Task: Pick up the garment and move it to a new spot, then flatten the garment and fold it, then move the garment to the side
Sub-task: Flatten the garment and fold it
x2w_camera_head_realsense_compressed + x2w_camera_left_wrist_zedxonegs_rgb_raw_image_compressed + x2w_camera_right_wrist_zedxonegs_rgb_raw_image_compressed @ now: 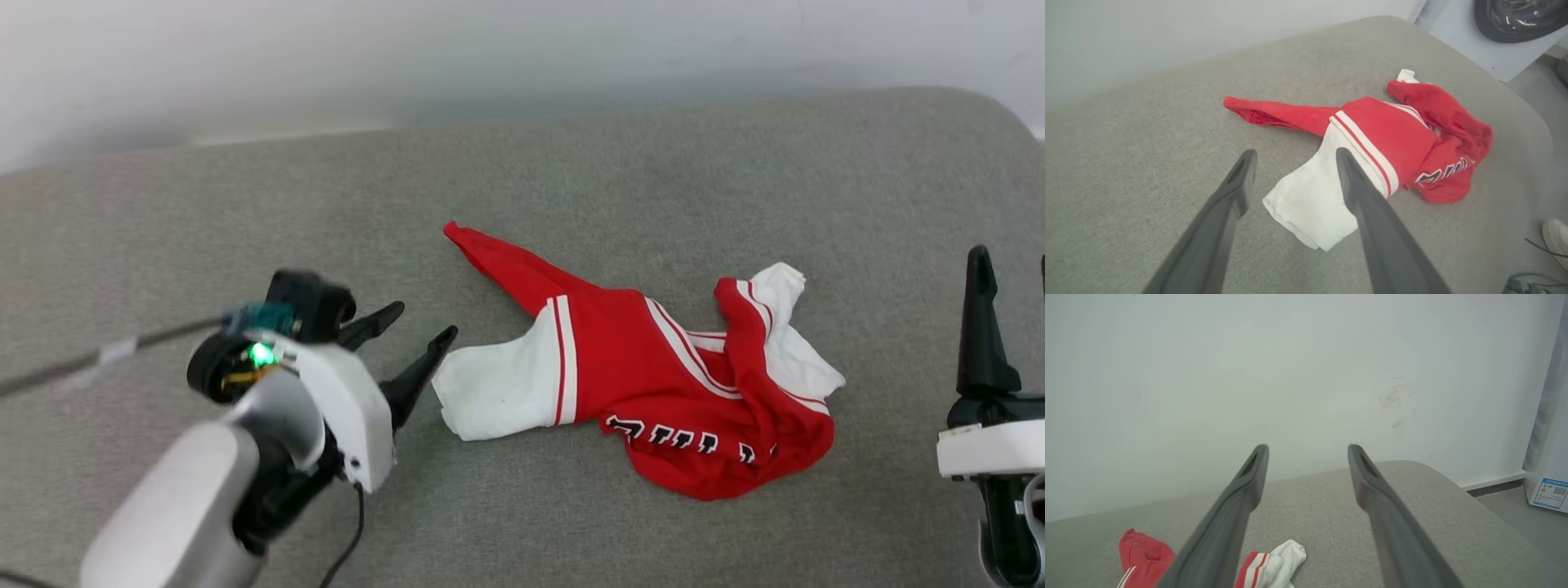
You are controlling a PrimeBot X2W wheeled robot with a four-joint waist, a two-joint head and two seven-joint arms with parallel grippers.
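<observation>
red jersey T-shirt (653,384) lies crumpled mid-way across the grey fabric surface (571,163), slightly right of centre, with its white sleeve (498,392) pointing toward the left edge. left gripper (426,318): jaws spread, tips just beside that sleeve, nothing held. right gripper (1012,261): jaws spread, empty, near the right edge, well apart from the cloth.

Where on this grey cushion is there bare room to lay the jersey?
Free: the wide back strip of the cushion between the garment and the wall, and the gap between garment and right hand. Crowded: the middle, where the open left hand hovers at the white sleeve.
</observation>
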